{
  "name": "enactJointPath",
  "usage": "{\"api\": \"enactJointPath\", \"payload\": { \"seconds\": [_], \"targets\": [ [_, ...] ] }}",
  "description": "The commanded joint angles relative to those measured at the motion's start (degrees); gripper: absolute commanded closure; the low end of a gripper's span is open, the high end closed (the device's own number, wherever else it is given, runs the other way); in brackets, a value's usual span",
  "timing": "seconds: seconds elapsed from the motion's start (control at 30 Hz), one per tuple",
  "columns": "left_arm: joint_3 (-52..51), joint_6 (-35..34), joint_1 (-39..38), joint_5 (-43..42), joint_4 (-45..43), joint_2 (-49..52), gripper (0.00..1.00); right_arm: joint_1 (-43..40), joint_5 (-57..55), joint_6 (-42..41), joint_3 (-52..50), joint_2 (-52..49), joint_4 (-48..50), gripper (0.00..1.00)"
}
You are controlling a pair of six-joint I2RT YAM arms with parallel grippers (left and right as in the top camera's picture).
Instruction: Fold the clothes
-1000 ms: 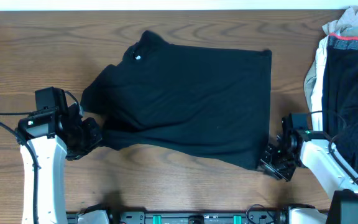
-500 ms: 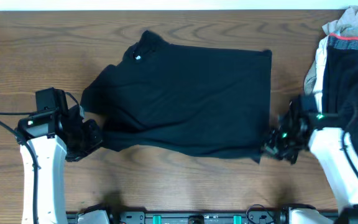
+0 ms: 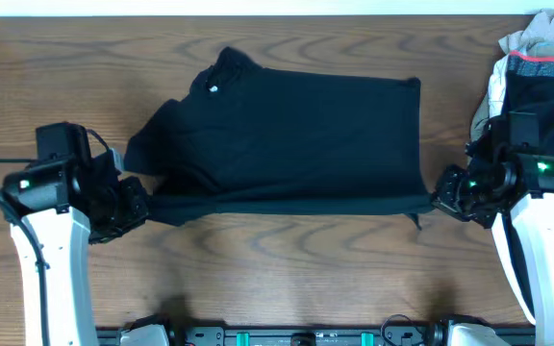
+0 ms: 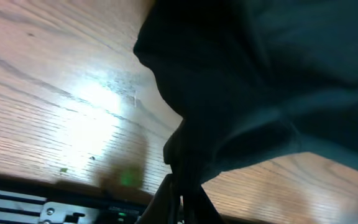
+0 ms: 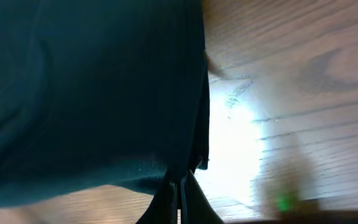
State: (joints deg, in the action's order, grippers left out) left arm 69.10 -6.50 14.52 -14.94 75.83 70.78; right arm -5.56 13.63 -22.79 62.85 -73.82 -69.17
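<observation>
The left gripper [image 3: 140, 204] and right gripper [image 3: 443, 195], both clamped on the black T-shirt [image 3: 296, 135], have raised its hem taut, ready to fold.

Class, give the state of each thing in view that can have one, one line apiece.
black T-shirt: spread out, near edge pinched at both corners.
left end effector: shut on the T-shirt's near-left corner.
right end effector: shut on its near-right corner.
clothes pile: heaped, unfolded.
</observation>
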Motion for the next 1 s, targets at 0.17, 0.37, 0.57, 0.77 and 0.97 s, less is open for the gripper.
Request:
{"api": "enactJointPath", "payload": {
  "seconds": [0.17, 0.37, 0.57, 0.77, 0.97],
  "targets": [
    [2.7, 1.8, 0.1, 2.1, 0.6, -0.1, 0.94, -0.5, -1.3, 4.2, 0.9, 0.2, 0.7, 0.99],
    [2.7, 1.8, 0.1, 2.1, 0.6, -0.1, 0.94, -0.3, 1.5, 4.2, 0.3, -0.2, 1.0, 0.99],
    [2.7, 1.8, 0.1, 2.1, 0.7, -0.1, 0.94, -0.4, 2.7, 3.9, -5.9, -1.7, 4.6, 0.99],
    [2.6, 1.8, 0.1, 2.1, 0.6, 0.0, 0.94, -0.4, 5.6, 3.1, -13.7, -1.9, 12.9, 0.99],
    [-0.5, 1.8, 0.1, 2.1, -1.6, 0.0, 0.94, -0.4, 6.5, 2.0, -18.3, -2.1, 19.6, 0.96]
  ]
}}
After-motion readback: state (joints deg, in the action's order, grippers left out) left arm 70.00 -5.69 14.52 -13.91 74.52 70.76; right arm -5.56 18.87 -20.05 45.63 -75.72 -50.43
